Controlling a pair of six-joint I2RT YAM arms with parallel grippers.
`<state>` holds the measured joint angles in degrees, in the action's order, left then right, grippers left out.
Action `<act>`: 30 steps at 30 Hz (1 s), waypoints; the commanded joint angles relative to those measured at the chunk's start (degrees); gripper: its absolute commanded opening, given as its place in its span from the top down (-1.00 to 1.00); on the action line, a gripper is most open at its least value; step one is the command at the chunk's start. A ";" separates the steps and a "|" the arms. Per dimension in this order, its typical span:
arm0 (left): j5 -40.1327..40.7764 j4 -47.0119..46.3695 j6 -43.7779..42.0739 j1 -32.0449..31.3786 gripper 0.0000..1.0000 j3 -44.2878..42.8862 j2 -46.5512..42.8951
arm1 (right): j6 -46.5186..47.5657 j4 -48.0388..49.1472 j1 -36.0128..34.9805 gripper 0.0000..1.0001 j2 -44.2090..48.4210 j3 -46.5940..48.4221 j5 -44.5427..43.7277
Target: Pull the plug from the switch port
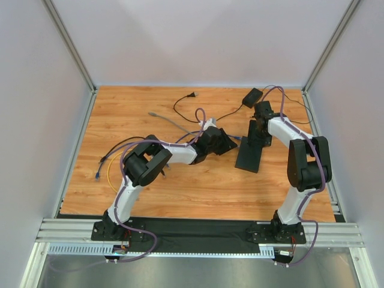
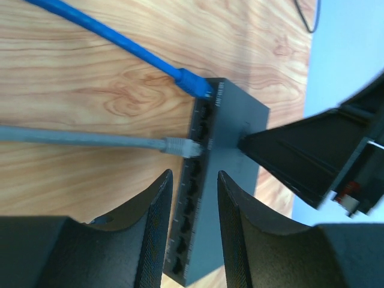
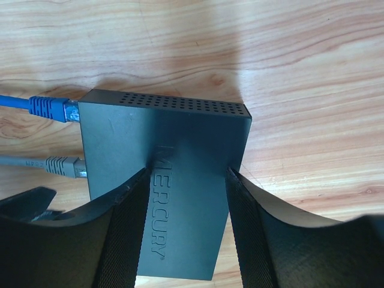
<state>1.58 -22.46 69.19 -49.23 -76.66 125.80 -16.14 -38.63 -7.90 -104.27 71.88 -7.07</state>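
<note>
From above, each wrist covers its own fingertips, and the plugs are too small to make out there. In the right wrist view the right claw (image 3: 189, 173) hides much of both long sides of the flat black rectangular switch box (image 3: 180, 135) behind its fingers. Both cables run off the left edge of that view. In the left wrist view the bottom of the frame just takes in the near end of the box.

The switch box sits on the light wooden desk (image 1: 180, 186), right of centre, under the right wrist. I cannot tell whether it lies flat or tilted. A row of ports lines one long edge. A blue moulded plug (image 2: 195, 83) on a blue cable sits in the end port. A pale grey plug (image 2: 180, 146) on a grey cable sits in a port further along the row.

The right claw stands partly spread, its fingertips set on the lettered top face and not clenched around the box. The left claw (image 2: 193, 177) is released and partly spread, grasping nothing. Its fingers are near the port edge, and the grey plug is just ahead of the gap, apart from it.
</note>
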 commanded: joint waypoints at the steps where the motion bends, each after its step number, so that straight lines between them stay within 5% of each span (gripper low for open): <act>1: 0.79 1.01 1.30 -0.25 0.13 -2.88 1.29 | 1.11 0.49 -0.01 -0.10 -1.73 1.16 -0.49; 30: -1.15 8.48 15.27 -0.16 0.08 -10.70 9.37 | 1.55 0.22 -0.10 -0.08 -2.78 1.69 1.53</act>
<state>0.64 -14.76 81.73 -49.15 -86.06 132.35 -15.14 -38.54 -7.90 -105.03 72.84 -6.35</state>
